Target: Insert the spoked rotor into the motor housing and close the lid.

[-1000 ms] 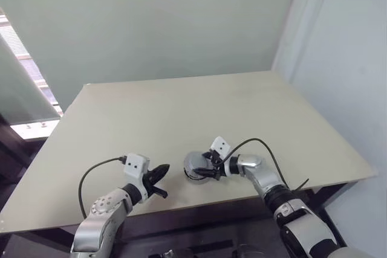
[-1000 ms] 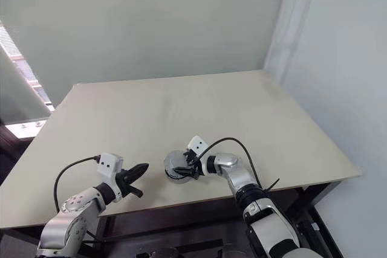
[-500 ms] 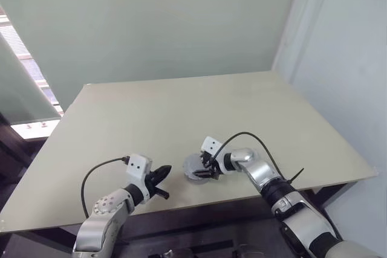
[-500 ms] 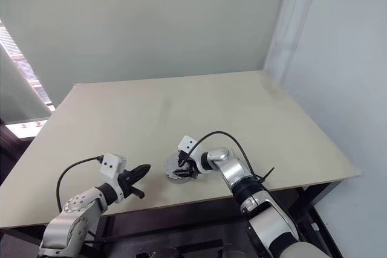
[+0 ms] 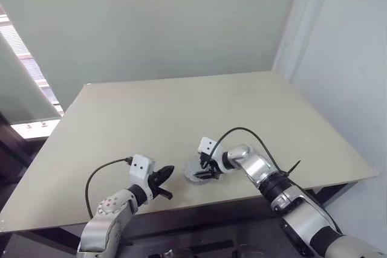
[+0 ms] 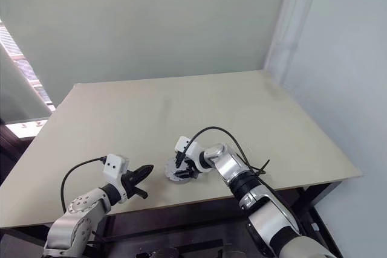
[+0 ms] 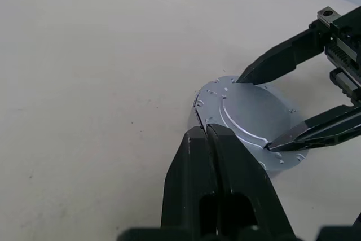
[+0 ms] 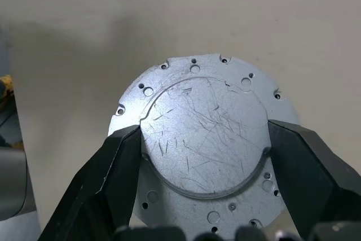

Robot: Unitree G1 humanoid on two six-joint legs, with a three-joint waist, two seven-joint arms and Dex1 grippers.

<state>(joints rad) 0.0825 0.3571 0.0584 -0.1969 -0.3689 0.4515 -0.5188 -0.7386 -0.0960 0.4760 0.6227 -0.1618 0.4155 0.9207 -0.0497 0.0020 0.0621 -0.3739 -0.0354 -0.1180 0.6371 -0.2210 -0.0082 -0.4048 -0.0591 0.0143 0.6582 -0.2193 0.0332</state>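
The lid (image 8: 204, 145), a scratched grey metal disc with screw holes round its rim, lies flat near the counter (image 5: 181, 113) front edge. The right end effector (image 8: 204, 156) straddles its raised centre, fingers spread wide against both sides. The left end effector (image 7: 217, 139) hangs fully closed, empty, just beside it. Judged: closing step; next, seat the lid squarely.

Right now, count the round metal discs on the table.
1. A silver disc with small holes round its rim lies near the table's front edge, between the right gripper's fingers. Parts beneath it may be hidden.
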